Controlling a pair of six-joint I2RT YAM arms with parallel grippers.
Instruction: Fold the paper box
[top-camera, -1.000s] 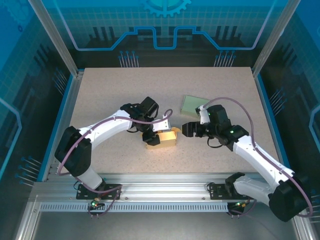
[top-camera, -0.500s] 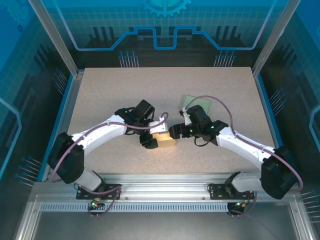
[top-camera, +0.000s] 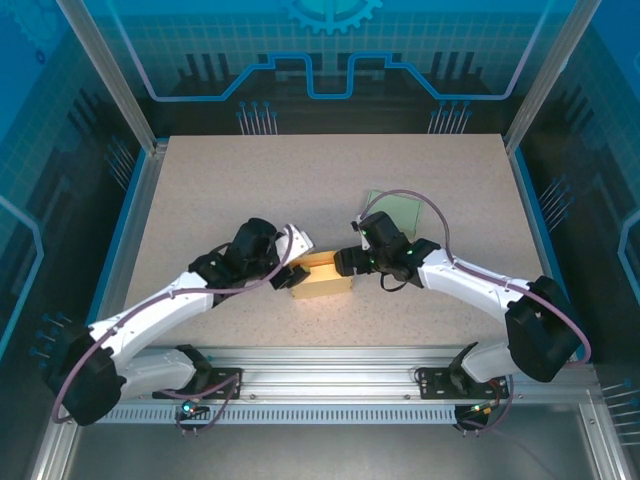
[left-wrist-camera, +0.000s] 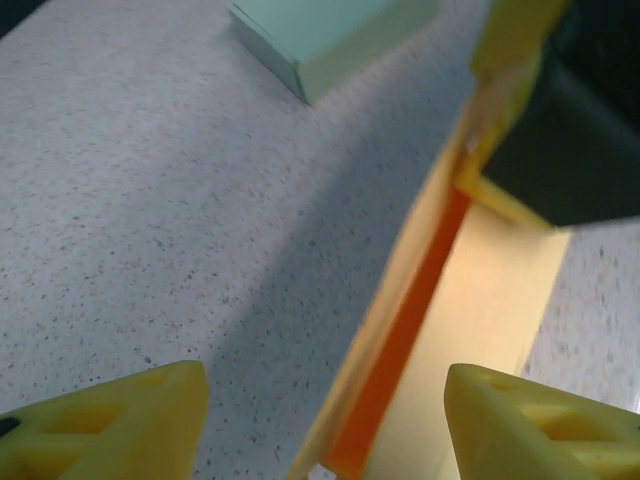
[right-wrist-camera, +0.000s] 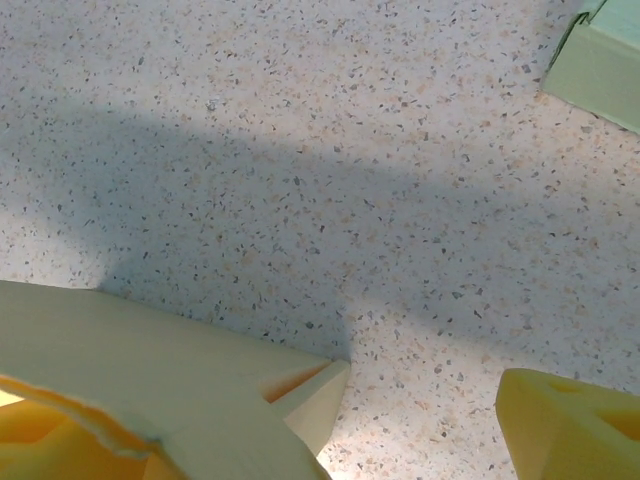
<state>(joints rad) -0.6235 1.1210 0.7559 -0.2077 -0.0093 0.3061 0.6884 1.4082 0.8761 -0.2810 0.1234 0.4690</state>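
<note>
The yellow paper box (top-camera: 322, 278) lies on the table between both grippers. My left gripper (top-camera: 292, 275) is at its left end, open. In the left wrist view a thin box wall (left-wrist-camera: 400, 330) with an orange inner face runs up between the two yellow fingertips (left-wrist-camera: 130, 420), with clear gaps on both sides of my left gripper (left-wrist-camera: 325, 425). My right gripper (top-camera: 345, 262) is at the box's right end, open. In the right wrist view a pale box flap (right-wrist-camera: 160, 370) covers the left finger, while the right finger (right-wrist-camera: 570, 430) stands well apart from it.
A flat pale green box (top-camera: 395, 208) lies behind the right arm, also seen as the green box (left-wrist-camera: 330, 35) and its corner (right-wrist-camera: 600, 60). The speckled table (top-camera: 250, 190) is bare to the back and left. A metal rail (top-camera: 330, 385) borders the near edge.
The left arm has swung up and left, its gripper now raised at the box's left end. The right gripper has moved left up to the box's right end.
</note>
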